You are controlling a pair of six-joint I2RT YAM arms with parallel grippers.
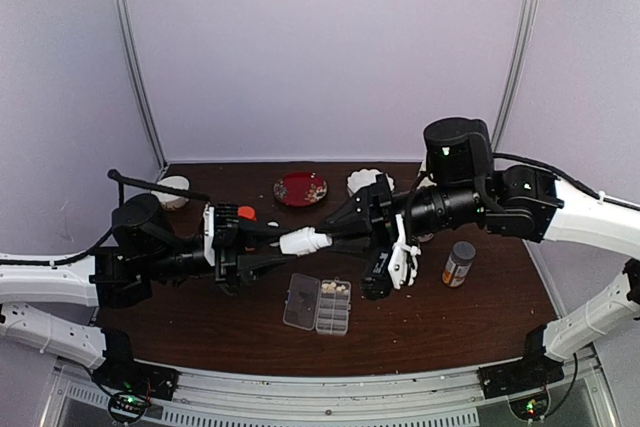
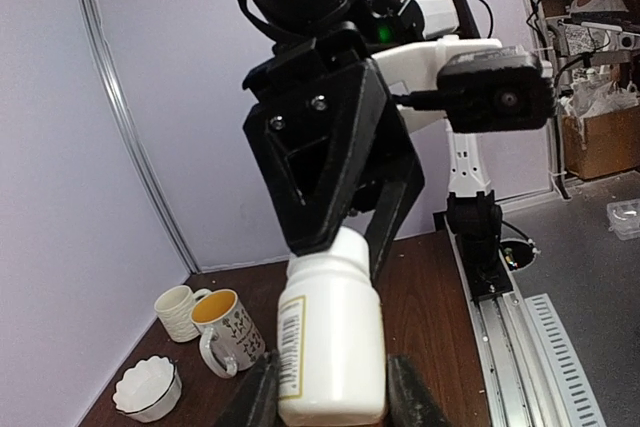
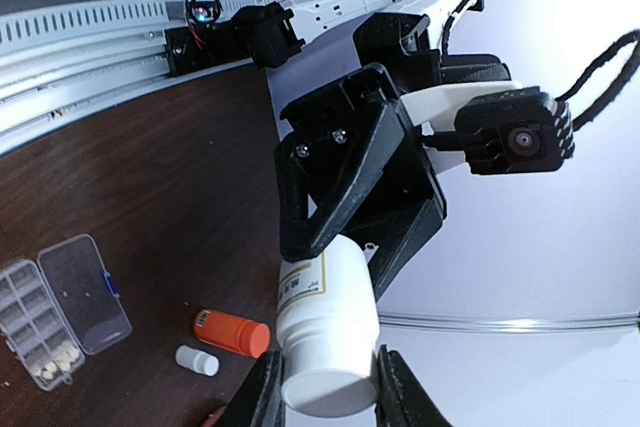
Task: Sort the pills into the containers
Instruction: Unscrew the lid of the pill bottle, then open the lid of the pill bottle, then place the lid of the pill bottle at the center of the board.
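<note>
I logged both claws clamped on one white bottle (image 1: 305, 241), held roughly level in the air over the worktop (image 1: 450, 327). The left claw (image 2: 325, 402) pinched the body near its base and the right claw (image 3: 325, 392) pinched the opposite end. Below it, on the near side, the clear pill box (image 1: 318, 304) lay on the worktop with its lid folded flat to the left. I saw pills (image 1: 335, 289) only in the cells at one end, while an orange bottle (image 3: 232, 332) and a small white bottle (image 3: 197, 359) lay apart from the box.
</note>
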